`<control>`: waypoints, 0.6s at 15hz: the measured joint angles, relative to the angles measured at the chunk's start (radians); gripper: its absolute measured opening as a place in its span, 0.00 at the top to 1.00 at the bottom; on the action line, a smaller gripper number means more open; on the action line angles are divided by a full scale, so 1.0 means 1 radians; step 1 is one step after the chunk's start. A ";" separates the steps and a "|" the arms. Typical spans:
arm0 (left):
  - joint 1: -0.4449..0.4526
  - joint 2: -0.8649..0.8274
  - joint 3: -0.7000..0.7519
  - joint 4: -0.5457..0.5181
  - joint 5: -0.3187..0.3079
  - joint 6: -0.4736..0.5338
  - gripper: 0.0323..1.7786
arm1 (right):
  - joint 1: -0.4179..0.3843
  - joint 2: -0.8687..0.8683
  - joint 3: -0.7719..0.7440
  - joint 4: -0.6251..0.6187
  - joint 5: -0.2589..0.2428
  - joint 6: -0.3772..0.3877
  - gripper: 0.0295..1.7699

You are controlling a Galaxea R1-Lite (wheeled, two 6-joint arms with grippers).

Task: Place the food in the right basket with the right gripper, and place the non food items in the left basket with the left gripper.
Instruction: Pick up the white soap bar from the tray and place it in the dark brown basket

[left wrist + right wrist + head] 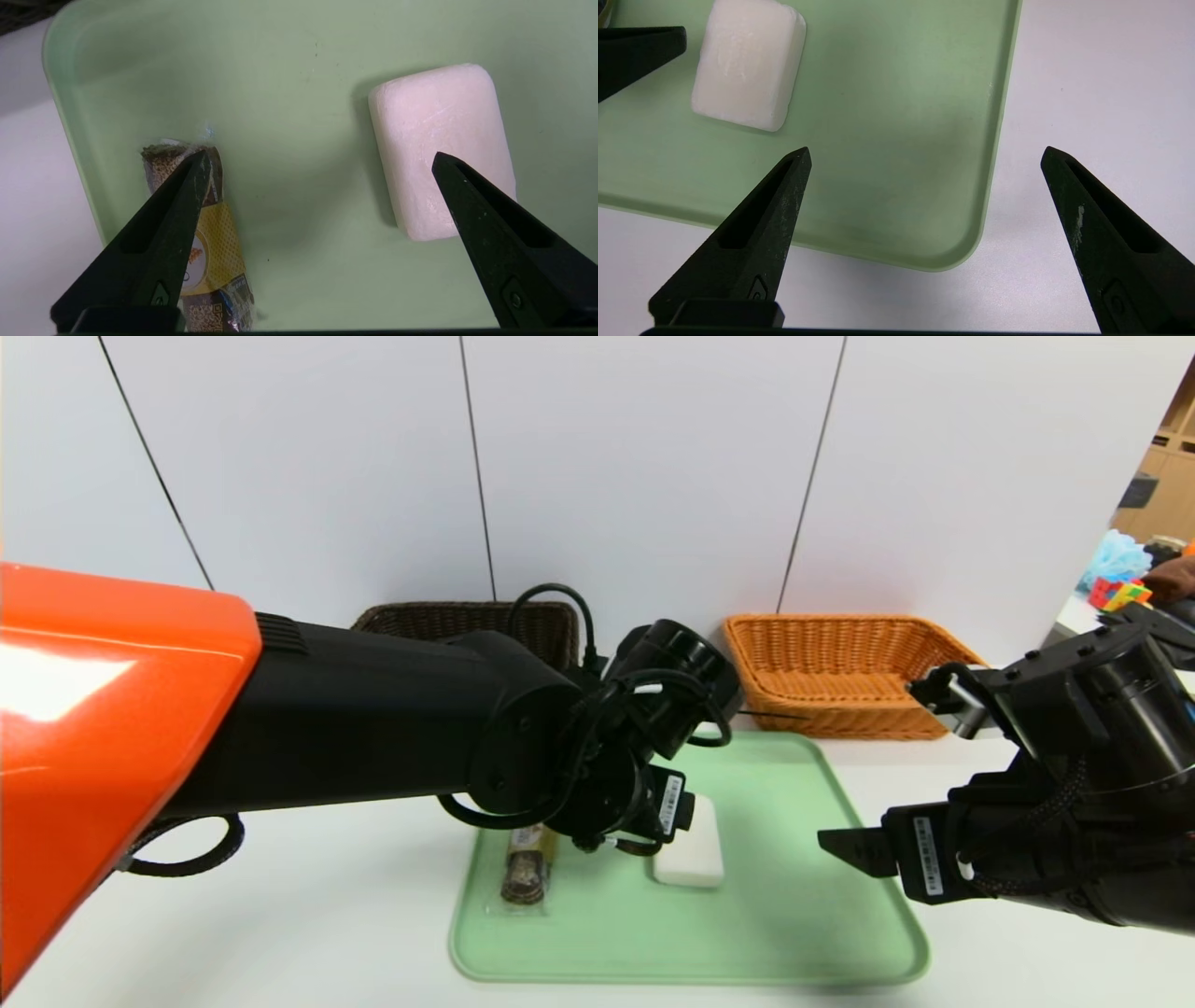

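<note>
With the left hand [317, 158] held wide over the tray [840, 933], between the cookies [205, 233] at its 9 o'clock and the soap [434, 140] at its 3 o'clock, the cookies could be caught by mistake, while the right hand [924, 154] is held wide and empty.

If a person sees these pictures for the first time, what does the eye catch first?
The left gripper hangs open over the green tray, between the cookie pack and the white soap-like bar. The right gripper hovers open above the tray's right edge.
</note>
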 joint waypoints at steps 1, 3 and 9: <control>-0.004 0.014 -0.025 0.030 0.001 -0.014 0.05 | -0.002 0.000 0.001 0.000 0.000 0.000 0.04; -0.008 0.036 -0.063 0.054 0.003 -0.021 0.05 | -0.017 0.000 0.008 0.000 0.000 -0.001 0.04; -0.023 0.083 -0.136 0.106 0.003 -0.048 0.05 | -0.070 -0.006 0.029 0.000 0.000 -0.005 0.04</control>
